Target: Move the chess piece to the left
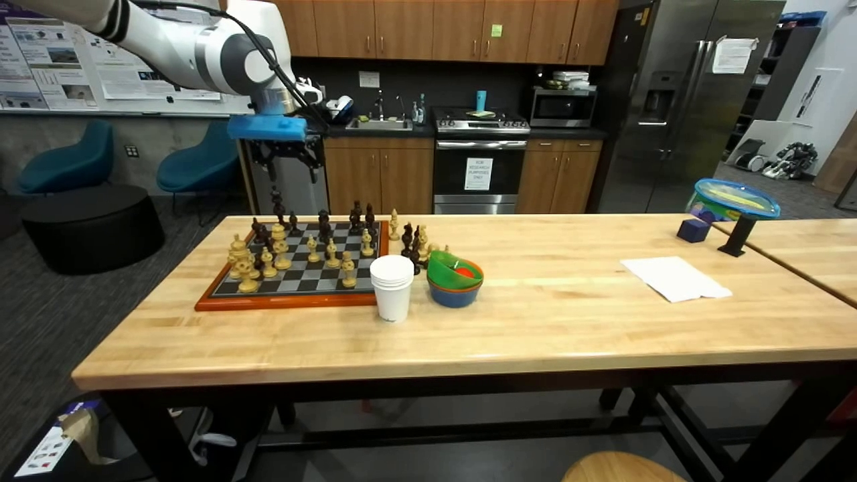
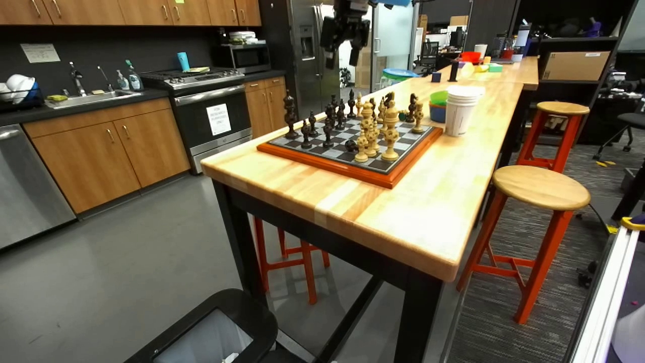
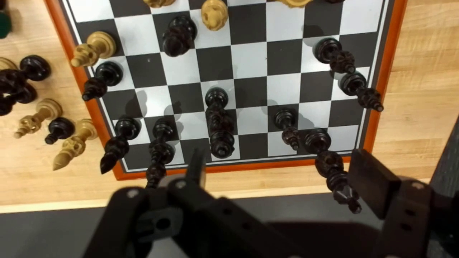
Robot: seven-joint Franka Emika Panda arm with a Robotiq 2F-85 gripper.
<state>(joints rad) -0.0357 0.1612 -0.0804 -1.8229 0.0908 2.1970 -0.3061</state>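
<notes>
A chessboard with a red-brown frame (image 1: 288,302) lies on the table, with dark and light chess pieces standing on it. It also shows in an exterior view (image 2: 327,164) and in the wrist view (image 3: 287,164). A tall dark chess piece stands in a corner of the board, seen in the wrist view (image 3: 328,163) and in both exterior views (image 1: 277,203) (image 2: 290,116). My gripper (image 1: 292,171) is open and empty above the board. In the wrist view (image 3: 278,161) the tall piece appears between the fingers, near the right one. An exterior view (image 2: 342,54) shows the gripper well above the pieces.
Other dark pieces (image 3: 219,122) and light pieces (image 1: 278,244) stand close by on the board. More pieces (image 1: 408,241) stand on the table beside it. Stacked white cups (image 1: 393,288) and bowls (image 1: 455,292) stand near the board. White paper (image 1: 675,278) lies farther along the table.
</notes>
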